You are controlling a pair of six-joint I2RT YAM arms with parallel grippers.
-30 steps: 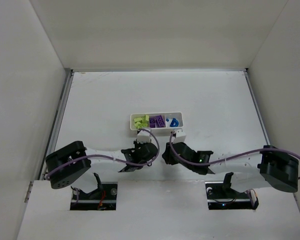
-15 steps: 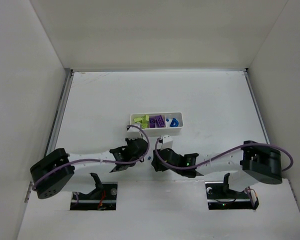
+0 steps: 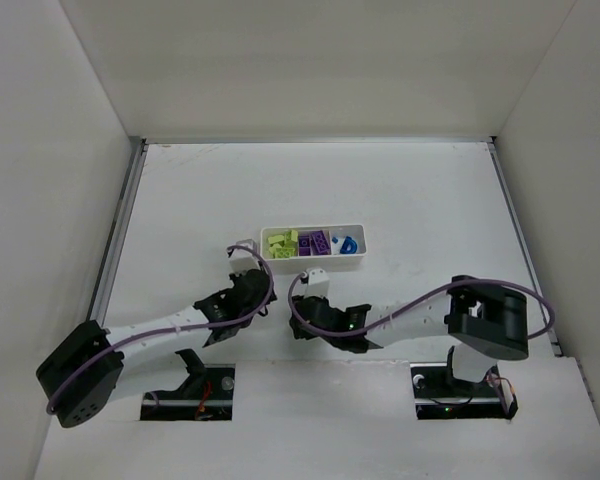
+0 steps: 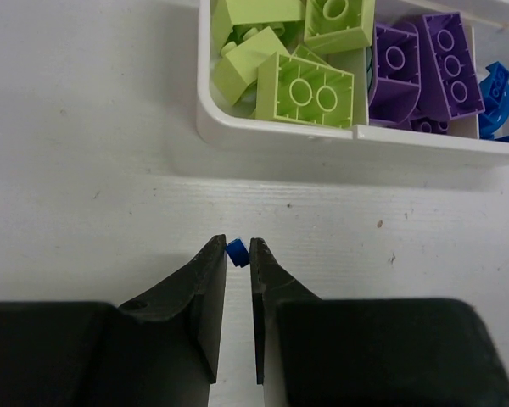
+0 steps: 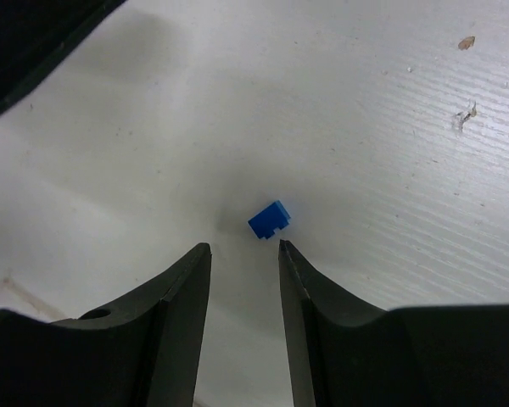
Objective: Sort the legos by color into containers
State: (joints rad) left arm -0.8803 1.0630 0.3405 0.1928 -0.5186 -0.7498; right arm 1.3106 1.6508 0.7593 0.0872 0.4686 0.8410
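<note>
The left hand (image 4: 237, 246) is drawn down to a narrow slit. A small blue piece (image 4: 237, 253) sits in that slit right at the tips and fills it from finger to finger. From the wrist view I cannot tell whether it is pinched there or lying on the bench (image 4: 110, 170) under the fingers.

The right hand (image 5: 244, 248) is moderately open, its fingers parted by more than a brick's width. Just past its tips, slightly to the right of the gap, a blue brick (image 5: 269, 220) lies loose on the bench with its notched side facing the hand. It touches neither finger (whether this is the same blue seen at the other hand, the pictures do not settle).

Farther ahead of the left hand lies the white tray (image 4: 280, 140), long side on, with a strip of bare bench between the two. It starts about in line with the fingers and runs off to their right. The end compartment straight ahead of the left hand holds the yellow-green bricks (image 4: 305, 89), heaped at angles. The next compartment to the right holds the purple bricks (image 4: 424, 59). The far right one holds blue bricks (image 4: 495, 85), only partly in view at the frame edge.

From above, both hands sit on the near side of the tray, apart from it.
</note>
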